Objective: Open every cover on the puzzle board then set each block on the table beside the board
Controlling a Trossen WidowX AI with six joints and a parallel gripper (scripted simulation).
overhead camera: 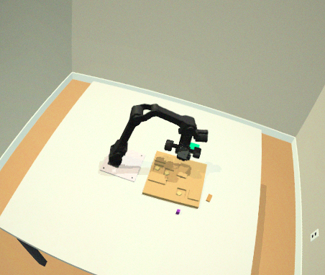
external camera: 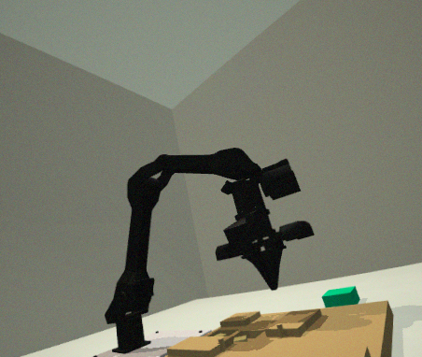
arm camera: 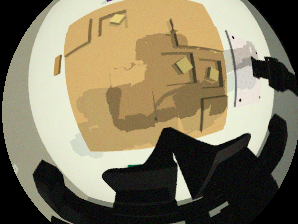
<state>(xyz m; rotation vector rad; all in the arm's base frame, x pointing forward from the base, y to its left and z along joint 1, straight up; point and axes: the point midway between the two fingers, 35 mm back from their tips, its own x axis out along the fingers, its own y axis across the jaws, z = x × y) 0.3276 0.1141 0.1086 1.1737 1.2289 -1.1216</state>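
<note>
My gripper [overhead camera: 182, 157] [external camera: 274, 287] [arm camera: 166, 131] is shut and empty, above the back part of the wooden board [overhead camera: 167, 193] [external camera: 361, 329] [arm camera: 80, 97]. Three uncovered wells show pale yellow patches [overhead camera: 179, 193] [arm camera: 117, 19], [overhead camera: 167, 173] [arm camera: 183, 65], [overhead camera: 157, 168] [arm camera: 212, 74]; I cannot tell whether these are blocks or well floors. Wooden covers [overhead camera: 157, 178] [overhead camera: 193, 194] [external camera: 240, 319] lie beside wells. Another cover [overhead camera: 182, 175] [arm camera: 127, 76] lies mid-board in shadow. A green block [overhead camera: 194, 145] [external camera: 341, 297], an orange block [overhead camera: 209, 198] [arm camera: 57, 65] and a purple block [overhead camera: 177, 212] rest on the table, off the board.
The arm's pale base plate [overhead camera: 131, 174] [arm camera: 244, 90] lies left of the board in the top view. The green block stands just behind the board, near the gripper. The white table [overhead camera: 88, 216] extends around the board. The arm's shadow falls across the board.
</note>
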